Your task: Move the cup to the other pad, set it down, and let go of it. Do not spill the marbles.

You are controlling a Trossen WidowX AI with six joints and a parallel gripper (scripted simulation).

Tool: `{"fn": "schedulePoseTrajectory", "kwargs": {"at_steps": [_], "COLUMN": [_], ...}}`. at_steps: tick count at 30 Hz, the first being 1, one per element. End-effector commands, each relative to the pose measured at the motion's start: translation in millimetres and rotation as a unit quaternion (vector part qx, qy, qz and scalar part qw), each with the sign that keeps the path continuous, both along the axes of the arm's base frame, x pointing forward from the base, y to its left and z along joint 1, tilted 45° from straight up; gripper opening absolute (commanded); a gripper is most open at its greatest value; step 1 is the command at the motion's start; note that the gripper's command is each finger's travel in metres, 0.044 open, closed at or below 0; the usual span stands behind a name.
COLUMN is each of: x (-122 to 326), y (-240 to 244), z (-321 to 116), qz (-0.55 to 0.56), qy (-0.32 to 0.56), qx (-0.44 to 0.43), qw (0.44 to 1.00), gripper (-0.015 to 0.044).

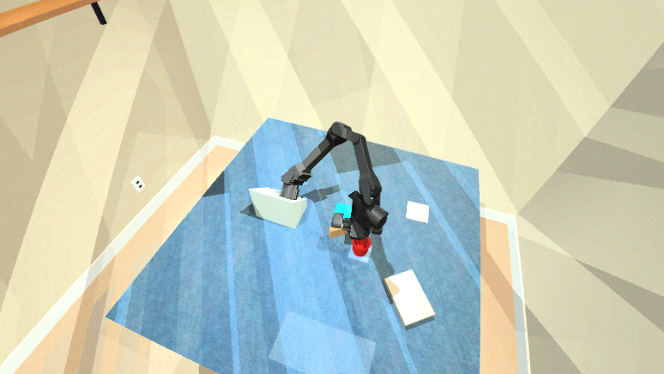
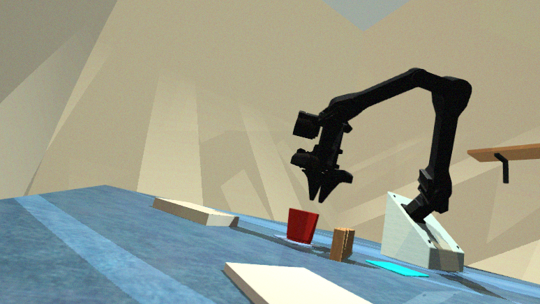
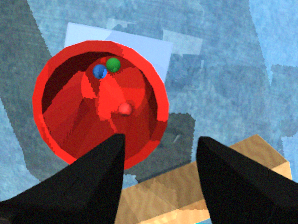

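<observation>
The gripper (image 1: 359, 236) (image 2: 315, 201) (image 3: 161, 145) points down, its fingers partly spread with a gap between them; it holds nothing and its tips are above the cup, touching neither it nor the block. The cup (image 1: 360, 247) (image 2: 302, 226) (image 3: 102, 102) lies below the fingertips and off to one side, not between them. It stands upright on a pale pad (image 1: 359, 259) (image 3: 150, 45), with a blue marble (image 3: 100, 71), a green marble (image 3: 113, 65) and a red marble (image 3: 125, 108) inside.

In the top view, a wooden block (image 1: 337, 232) (image 2: 342, 244) is just left of the cup, on its far side. Farther back is a cyan pad (image 1: 342, 209) (image 2: 396, 268); a white pad (image 1: 417, 211) lies far right, and a slab (image 1: 413, 299) (image 2: 188, 211) near right.
</observation>
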State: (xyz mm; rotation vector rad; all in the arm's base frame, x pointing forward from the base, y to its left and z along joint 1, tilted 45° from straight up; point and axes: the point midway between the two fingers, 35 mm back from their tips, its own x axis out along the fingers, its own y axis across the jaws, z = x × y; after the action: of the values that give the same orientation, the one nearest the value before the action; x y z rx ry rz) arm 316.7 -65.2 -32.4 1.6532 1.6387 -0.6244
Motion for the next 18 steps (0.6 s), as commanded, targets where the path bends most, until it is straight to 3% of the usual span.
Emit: {"fn": "schedulePoseTrajectory", "kwargs": {"at_steps": [1,18], "x": [-2.1,0.3], "y": [2.1,13.6], "z": [-5.4,-17.8], "qz": [-0.035,-0.035], "qy": [0.048,0.048], "qx": [0.041,0.041], "qw": [0.997,0.997], "gripper": [0.0148,0.0148]}}
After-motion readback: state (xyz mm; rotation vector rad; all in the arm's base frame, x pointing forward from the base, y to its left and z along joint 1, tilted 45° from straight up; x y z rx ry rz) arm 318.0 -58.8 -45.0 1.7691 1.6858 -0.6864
